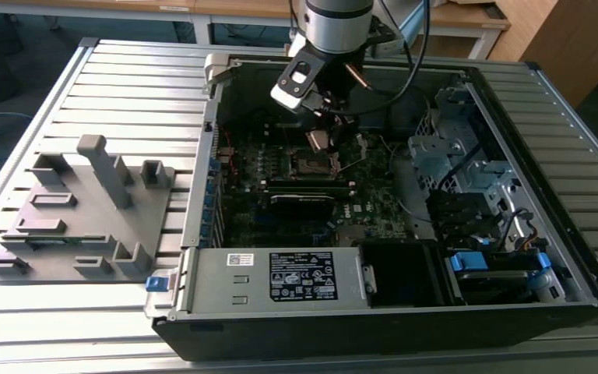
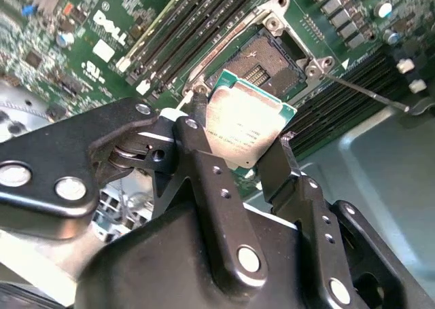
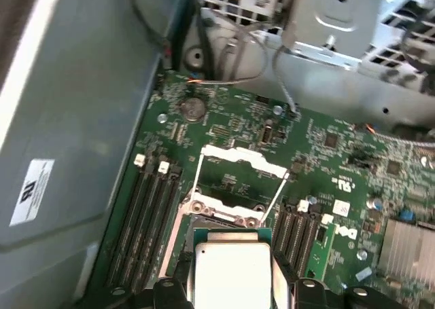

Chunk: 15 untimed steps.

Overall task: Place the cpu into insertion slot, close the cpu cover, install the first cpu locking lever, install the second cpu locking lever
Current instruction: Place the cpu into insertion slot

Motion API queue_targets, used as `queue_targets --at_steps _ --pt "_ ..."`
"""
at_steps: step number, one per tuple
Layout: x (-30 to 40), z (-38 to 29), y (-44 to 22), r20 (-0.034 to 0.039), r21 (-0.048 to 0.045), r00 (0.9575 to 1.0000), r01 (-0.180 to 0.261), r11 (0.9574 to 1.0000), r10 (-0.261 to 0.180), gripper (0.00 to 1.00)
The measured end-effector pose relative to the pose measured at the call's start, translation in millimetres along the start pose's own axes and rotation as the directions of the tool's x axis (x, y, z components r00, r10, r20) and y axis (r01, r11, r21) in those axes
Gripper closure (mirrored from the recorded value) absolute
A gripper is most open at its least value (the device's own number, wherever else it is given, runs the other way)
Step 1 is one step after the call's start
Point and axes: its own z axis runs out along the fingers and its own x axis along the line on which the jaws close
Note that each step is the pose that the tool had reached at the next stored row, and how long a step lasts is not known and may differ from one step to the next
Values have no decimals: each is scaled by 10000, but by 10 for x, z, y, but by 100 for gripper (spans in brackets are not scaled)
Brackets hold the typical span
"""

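Note:
My gripper (image 1: pixel 319 128) hangs inside the open computer case, shut on the cpu (image 1: pixel 318 141), a small square chip with a dull grey metal face. In both wrist views the cpu (image 2: pixel 246 127) (image 3: pixel 232 271) sits between the black fingers (image 2: pixel 197 146), tilted and just above the insertion slot (image 2: pixel 270 56) (image 3: pixel 221 217) without touching it. The slot (image 1: pixel 314 164) shows a dark centre and a silver rim on the green motherboard (image 3: pixel 326 153). The cpu cover (image 3: pixel 239 161), a thin silver frame, stands flipped open beyond the slot. A thin locking lever (image 2: pixel 370 92) sticks up beside the slot.
Long black memory slots (image 3: pixel 149 207) flank the socket on both sides. A grey power supply box (image 1: pixel 273 276) fills the case's near end, and metal drive cages (image 1: pixel 455 156) stand at the exterior view's right. A grey fixture plate (image 1: pixel 75 210) lies on the slatted table outside the case.

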Motion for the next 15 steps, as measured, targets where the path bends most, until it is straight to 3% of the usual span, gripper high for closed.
queue_targets --at_steps 5,8,13,15 --pt "0 7 -1 80 -6 9960 -893 9960 893 46" --pt "0 12 -1 129 -12 9895 -1443 9895 1443 46" --pt "0 20 -2 202 -26 9740 -2257 9742 2257 46" --pt "-1 19 -2 204 -26 9736 -2275 9738 2275 46"
